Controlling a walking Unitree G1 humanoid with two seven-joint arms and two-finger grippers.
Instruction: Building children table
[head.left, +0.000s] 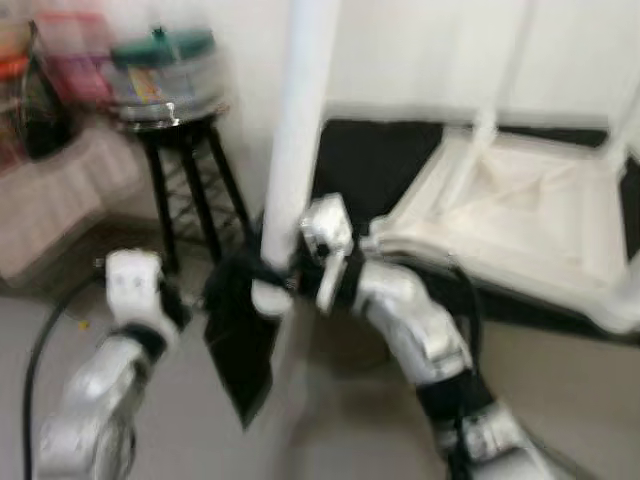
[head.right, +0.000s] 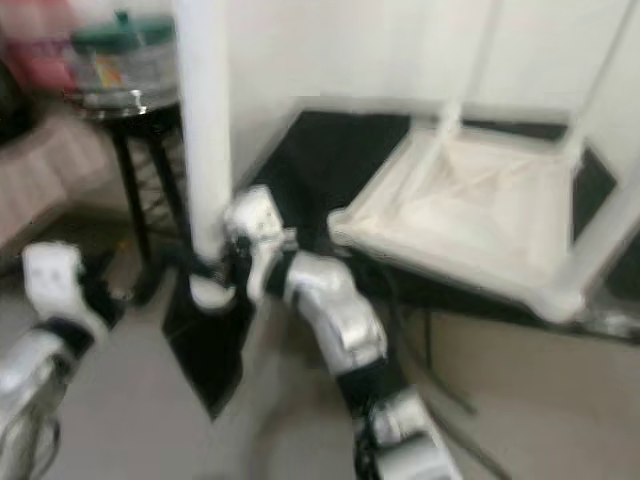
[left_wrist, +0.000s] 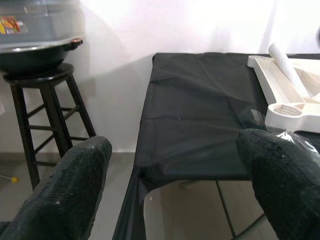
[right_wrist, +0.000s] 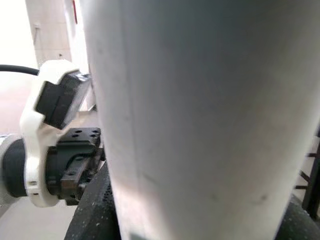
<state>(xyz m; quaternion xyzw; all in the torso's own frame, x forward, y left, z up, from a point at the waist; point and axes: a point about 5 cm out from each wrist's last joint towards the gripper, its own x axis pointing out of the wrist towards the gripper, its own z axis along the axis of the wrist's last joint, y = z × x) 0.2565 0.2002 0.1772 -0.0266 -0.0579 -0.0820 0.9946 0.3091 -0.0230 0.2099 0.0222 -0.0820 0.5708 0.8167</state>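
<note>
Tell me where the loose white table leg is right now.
The white table leg stands upright in the right gripper, in the middle of the head views, between the black stool on the left and the upturned white table on the right.

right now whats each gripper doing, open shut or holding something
Left gripper: open, holding nothing, facing the black-covered table.
Right gripper: shut on the white table leg, gripping it near its lower end, leg upright.
</note>
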